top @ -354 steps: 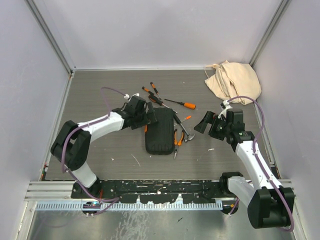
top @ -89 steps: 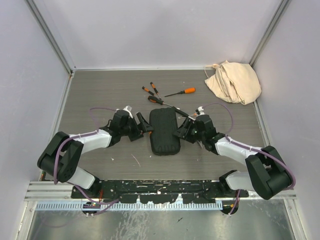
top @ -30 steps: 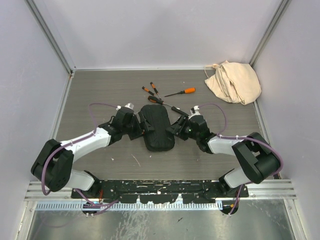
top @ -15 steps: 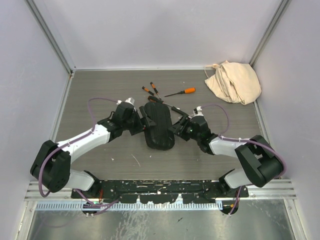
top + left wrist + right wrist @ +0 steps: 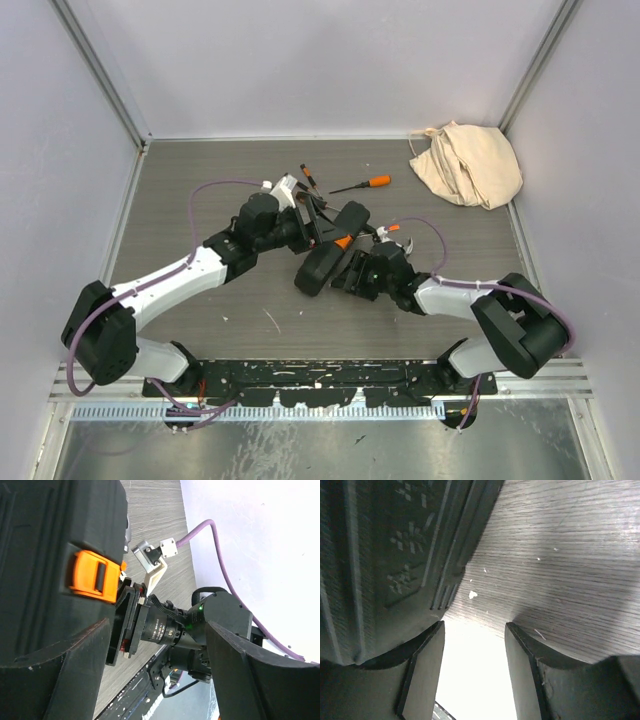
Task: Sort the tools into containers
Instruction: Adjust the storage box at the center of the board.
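L gripper [image 5: 158, 626] spread wide, nothing clamped. Case [image 5: 322, 264] tipped up on edge right against one finger [image 5: 55, 675], orange latch [image 5: 92, 575] facing its cam. Case sits btwn both grippers. R gripper [image 5: 474, 627] also released, gap empty, case alongside one finger [image 5: 422, 672]. Screwdriver [image 5: 365, 184] on table beyond case. Bag [image 5: 467, 162] well beyond R gripper, far right.

One case [image 5: 320, 268], one bag [image 5: 467, 163], several screwdrivers [image 5: 366, 184]
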Controlling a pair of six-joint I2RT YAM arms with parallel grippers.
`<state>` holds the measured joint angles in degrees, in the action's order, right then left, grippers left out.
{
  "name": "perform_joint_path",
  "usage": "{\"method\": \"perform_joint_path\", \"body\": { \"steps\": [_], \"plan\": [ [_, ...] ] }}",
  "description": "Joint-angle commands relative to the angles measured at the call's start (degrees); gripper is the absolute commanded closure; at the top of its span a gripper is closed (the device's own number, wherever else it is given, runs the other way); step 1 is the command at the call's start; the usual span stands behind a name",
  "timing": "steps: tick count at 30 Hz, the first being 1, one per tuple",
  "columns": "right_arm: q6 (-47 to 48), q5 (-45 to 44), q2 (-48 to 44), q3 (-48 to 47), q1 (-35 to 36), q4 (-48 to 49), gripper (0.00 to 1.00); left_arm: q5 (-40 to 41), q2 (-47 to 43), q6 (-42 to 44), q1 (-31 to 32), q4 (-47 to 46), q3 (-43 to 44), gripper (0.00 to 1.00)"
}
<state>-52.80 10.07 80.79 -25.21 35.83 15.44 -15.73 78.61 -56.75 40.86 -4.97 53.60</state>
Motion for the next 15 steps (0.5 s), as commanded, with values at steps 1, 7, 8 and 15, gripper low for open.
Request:
{"method": "perform_joint_path", "body": {
  "steps": [1,7,8,15],
  "plan": [
    [1.5,-0.3,-1.9,0.2,0.0,-3.8,0.43,-1.7,0.2,-0.9,-0.3,-4.1,0.4,0.23],
    [2.3,-2.5,-3.6,0.0,-0.1,-5.9,0.43,-0.8,-0.4,0.7,-0.3,-2.8,0.5,0.23],
    [2.2,-2.7,-3.7,0.0,-0.1,-6.1,0.43,-0.5,-0.6,1.4,-0.3,-2.1,1.2,0.23],
    [2.6,-4.2,-5.1,0.2,-0.1,-7.6,0.42,1.4,-1.1,10.3,-0.3,8.9,8.8,0.21]
  ]
}}
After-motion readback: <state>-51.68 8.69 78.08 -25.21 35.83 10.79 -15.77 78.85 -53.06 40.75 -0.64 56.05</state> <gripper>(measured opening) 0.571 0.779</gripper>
